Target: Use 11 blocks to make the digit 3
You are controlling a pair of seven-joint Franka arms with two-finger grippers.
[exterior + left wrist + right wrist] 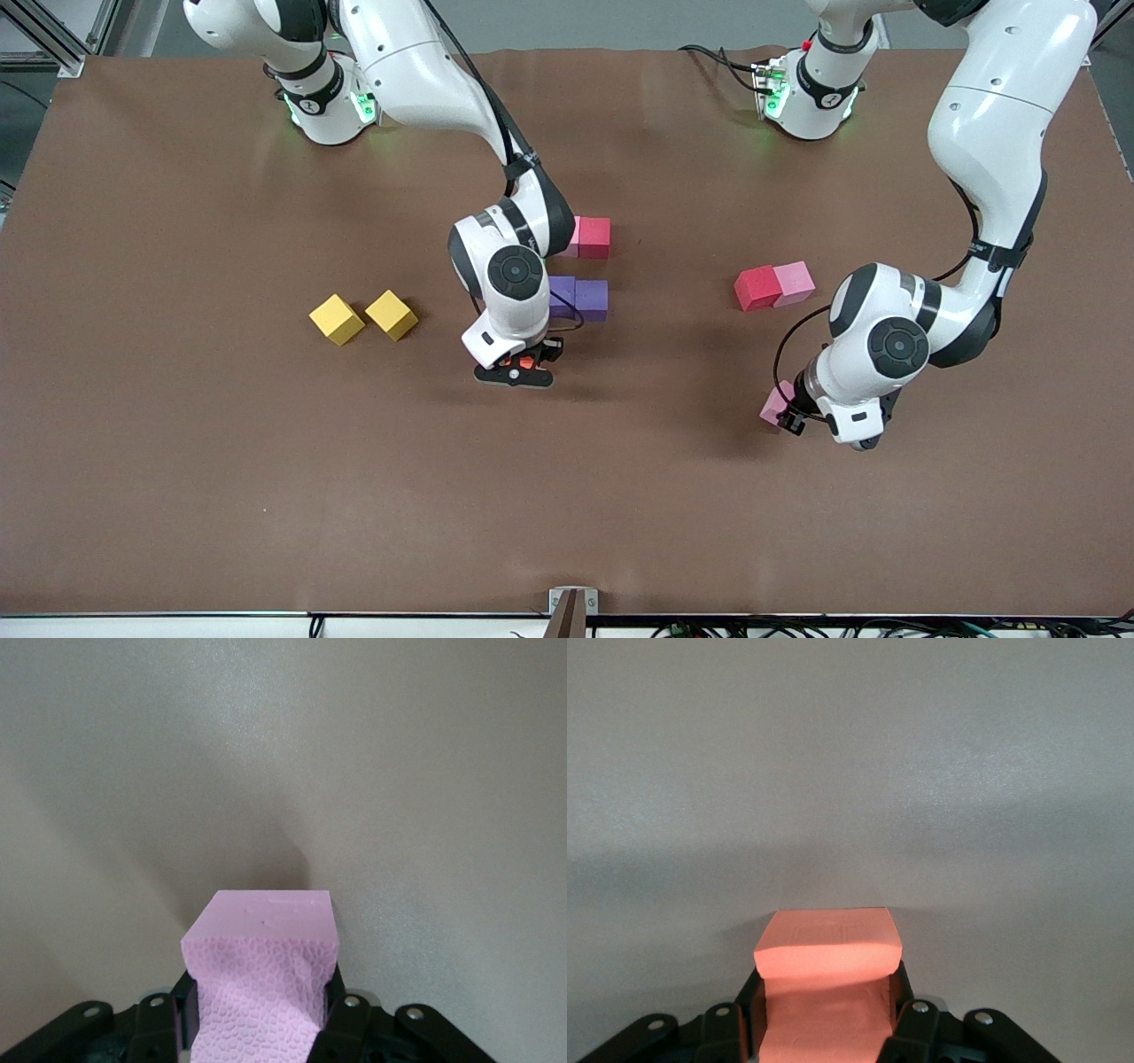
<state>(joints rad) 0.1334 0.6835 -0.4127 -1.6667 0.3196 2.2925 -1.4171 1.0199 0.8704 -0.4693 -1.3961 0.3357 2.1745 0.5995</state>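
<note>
My right gripper (521,367) (826,997) is shut on an orange block (525,361) (828,943) over bare table beside two touching purple blocks (578,298). A pink and a red block (586,237) sit side by side farther from the front camera, partly hidden by the right arm. My left gripper (783,413) (259,997) is shut on a pink block (774,403) (261,935) over bare table. A red block (757,289) touching a pink block (794,283) lies farther from the camera than that spot. No digit 3 figure is in view.
Two yellow cubes (337,319) (392,315) sit apart from each other toward the right arm's end of the table. The brown table mat (266,487) stretches bare along the edge nearest the front camera. A small bracket (572,607) stands at that edge.
</note>
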